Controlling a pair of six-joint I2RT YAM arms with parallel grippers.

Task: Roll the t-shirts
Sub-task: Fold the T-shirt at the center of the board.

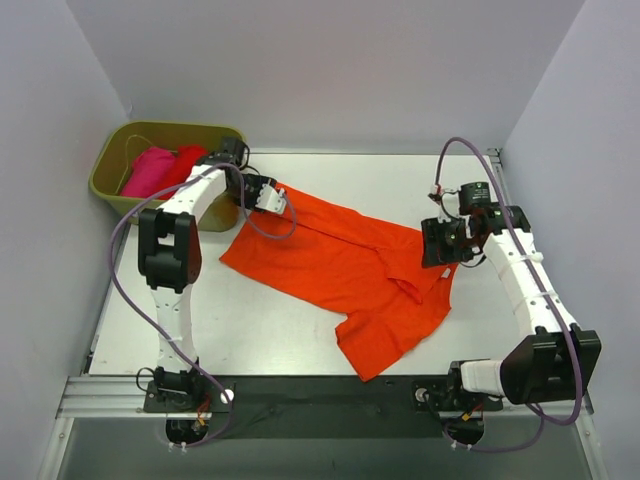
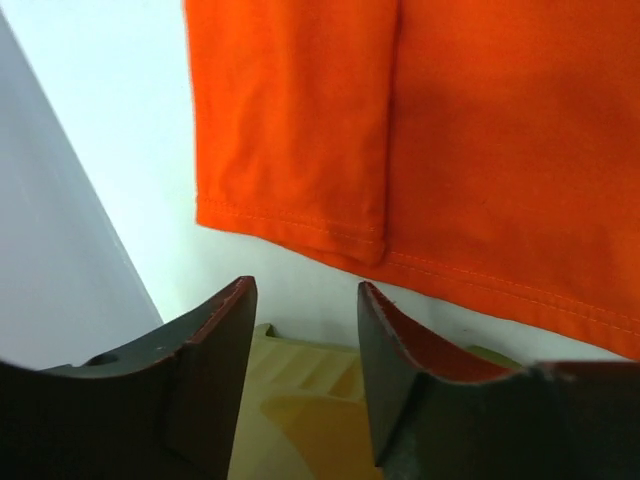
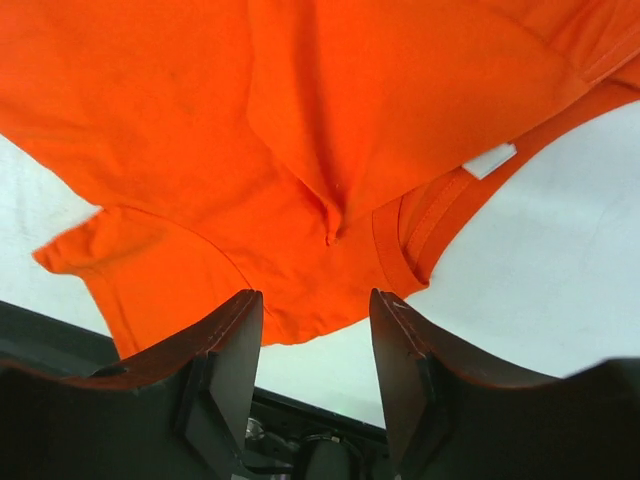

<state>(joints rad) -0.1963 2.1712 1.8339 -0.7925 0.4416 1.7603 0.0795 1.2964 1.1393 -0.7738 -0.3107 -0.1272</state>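
Note:
An orange-red t-shirt (image 1: 350, 265) lies spread and creased across the middle of the table. My left gripper (image 1: 272, 197) hovers at its far-left hem corner. In the left wrist view that gripper (image 2: 305, 295) is open, nothing is between its fingers, and the shirt's hem (image 2: 450, 150) lies just beyond the fingertips. My right gripper (image 1: 437, 245) sits over the shirt's right side near the collar. It (image 3: 315, 300) is open and empty above the cloth (image 3: 300, 120), with a white neck label (image 3: 488, 160) showing. A magenta t-shirt (image 1: 148, 170) and a deeper red t-shirt (image 1: 185, 160) lie rolled up in the basket.
The olive-green basket (image 1: 105, 180) stands at the far-left corner, right behind my left arm, and shows under the left fingers (image 2: 300, 400). White walls close in the left, back and right sides. A dark strip (image 1: 320, 395) runs along the near edge between the arm bases.

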